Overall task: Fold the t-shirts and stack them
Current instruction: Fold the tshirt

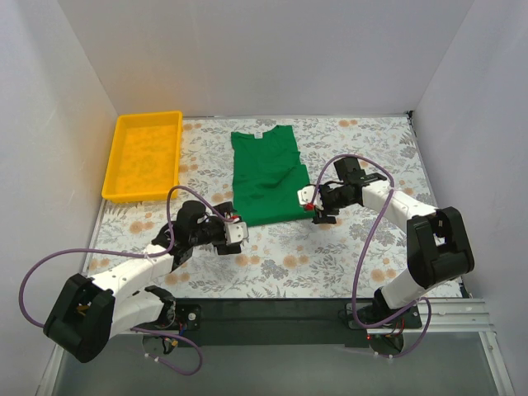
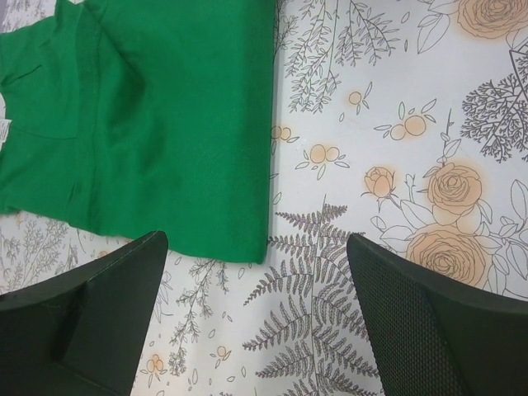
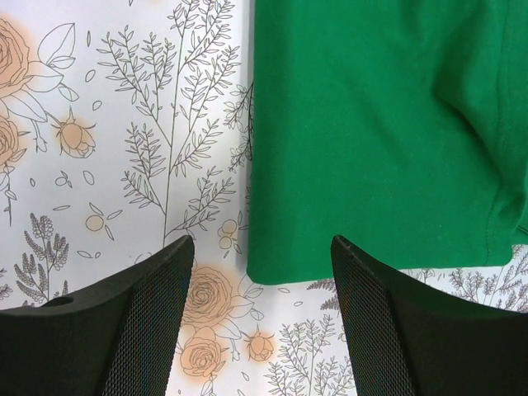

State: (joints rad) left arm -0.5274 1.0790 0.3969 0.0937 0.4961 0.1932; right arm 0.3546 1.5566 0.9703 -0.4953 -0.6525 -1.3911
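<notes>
The green t-shirt (image 1: 266, 173) lies flat on the floral table, folded lengthwise into a narrow strip, collar at the far end. My left gripper (image 1: 239, 234) is open and empty just off its near left corner; the wrist view shows the shirt (image 2: 148, 124) ahead of the spread fingers (image 2: 91, 322). My right gripper (image 1: 310, 206) is open and empty at the near right corner; its wrist view shows the shirt's corner (image 3: 379, 140) between and ahead of the fingers (image 3: 124, 330).
A yellow tray (image 1: 143, 155) stands at the far left, beside the shirt. White walls enclose the table on three sides. Purple cables loop off both arms.
</notes>
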